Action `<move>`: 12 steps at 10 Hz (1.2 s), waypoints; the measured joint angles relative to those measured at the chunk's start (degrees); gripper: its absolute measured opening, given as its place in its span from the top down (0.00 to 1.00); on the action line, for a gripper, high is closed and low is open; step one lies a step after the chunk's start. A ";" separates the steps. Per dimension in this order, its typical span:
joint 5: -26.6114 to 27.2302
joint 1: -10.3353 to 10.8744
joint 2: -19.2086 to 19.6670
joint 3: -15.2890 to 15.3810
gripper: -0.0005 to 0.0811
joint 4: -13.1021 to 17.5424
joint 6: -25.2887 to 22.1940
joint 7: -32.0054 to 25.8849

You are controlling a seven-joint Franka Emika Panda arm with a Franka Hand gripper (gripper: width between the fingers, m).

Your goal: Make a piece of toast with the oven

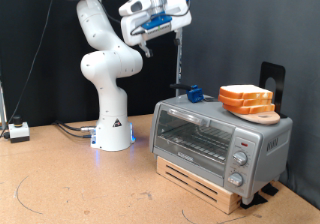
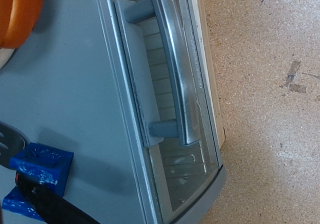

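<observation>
The silver-grey oven [image 1: 220, 139] stands on a low wooden stand at the exterior view's right, its glass door shut and its two knobs at the right end. A pile of bread slices [image 1: 246, 98] with orange-tan crusts lies on its roof; no single slice shows apart from the pile. My gripper [image 1: 144, 46] hangs high above the oven's left end, holding nothing that I can see. The wrist view looks down on the oven roof [image 2: 80, 114], the grey bar handle [image 2: 175, 69] and an orange edge [image 2: 20, 14] in a corner. No slice shows inside the oven.
A small blue object [image 1: 193, 92] sits on the oven roof's left rear, also in the wrist view [image 2: 40, 169]. A black stand [image 1: 272, 79] rises behind the oven. The arm's white base [image 1: 112, 134] stands on the brown table, with a white box [image 1: 18, 131] and cables at left.
</observation>
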 joint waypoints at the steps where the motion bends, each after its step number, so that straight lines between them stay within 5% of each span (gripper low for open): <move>1: 0.08 -0.21 -0.16 0.12 0.00 -0.10 0.41 1.60; 5: 6.09 3.21 0.68 -5.72 0.00 -1.02 -0.55 -13.77; 7: 4.37 2.97 3.63 -6.39 0.00 -1.95 0.71 -14.65; 12: 5.64 2.38 2.84 -6.96 0.00 -5.32 4.32 -16.60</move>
